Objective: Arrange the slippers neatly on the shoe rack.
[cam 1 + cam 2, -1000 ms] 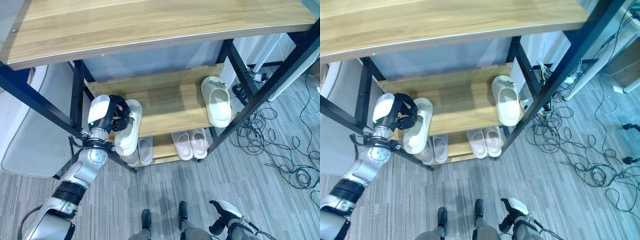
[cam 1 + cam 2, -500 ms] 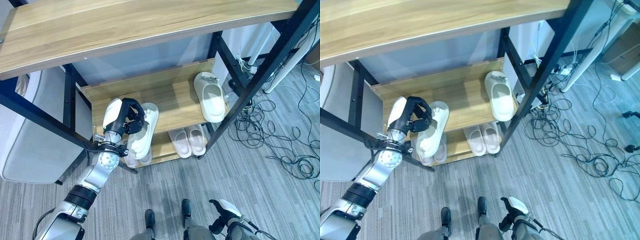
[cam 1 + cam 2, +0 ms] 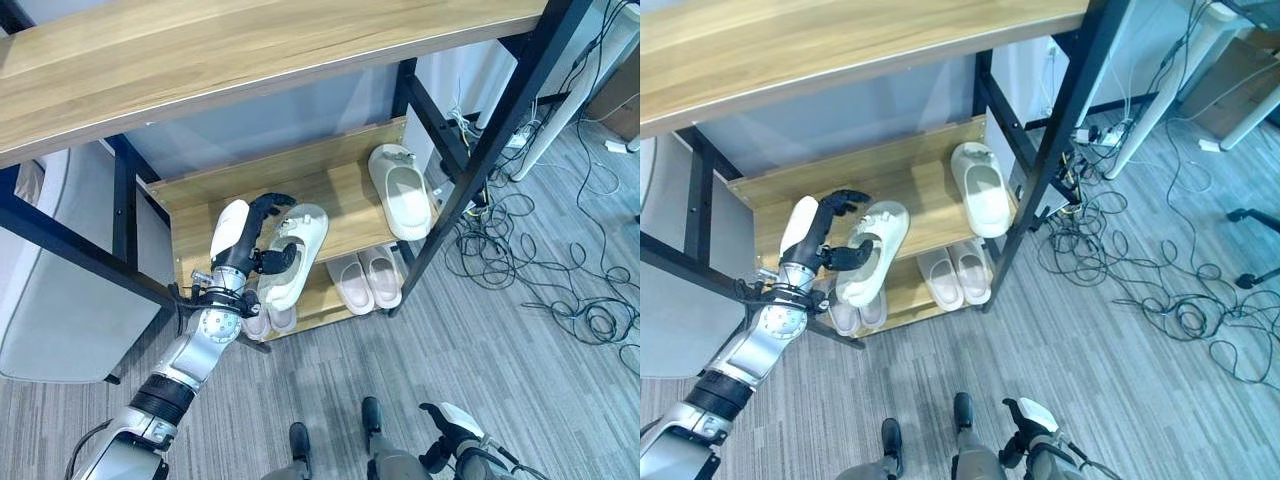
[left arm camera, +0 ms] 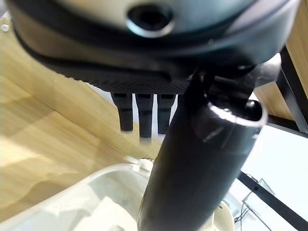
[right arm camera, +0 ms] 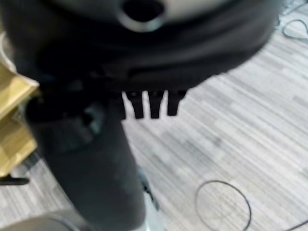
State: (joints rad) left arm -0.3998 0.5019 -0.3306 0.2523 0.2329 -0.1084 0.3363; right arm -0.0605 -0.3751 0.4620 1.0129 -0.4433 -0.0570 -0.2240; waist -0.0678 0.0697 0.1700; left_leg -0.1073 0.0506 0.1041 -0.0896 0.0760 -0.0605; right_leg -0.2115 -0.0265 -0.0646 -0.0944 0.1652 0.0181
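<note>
- Sitting at centre-left on the middle shelf (image 3: 350,190) — white slipper (image 3: 295,250), heel overhanging the front edge.
- Loosening around it — left hand (image 3: 240,245), fingers straightened above, thumb touching its side.
- Hanging idle at the bottom edge — right hand (image 3: 448,425), fingers relaxed.
- Risking a tip-off — overhang plus any snag while withdrawing.

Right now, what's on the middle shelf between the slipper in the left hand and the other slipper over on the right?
In the left eye view, only bare shelf wood lies between the held slipper and the right slipper.

White slippers (image 3: 292,256) on wooden shoe rack (image 3: 345,185)
</note>
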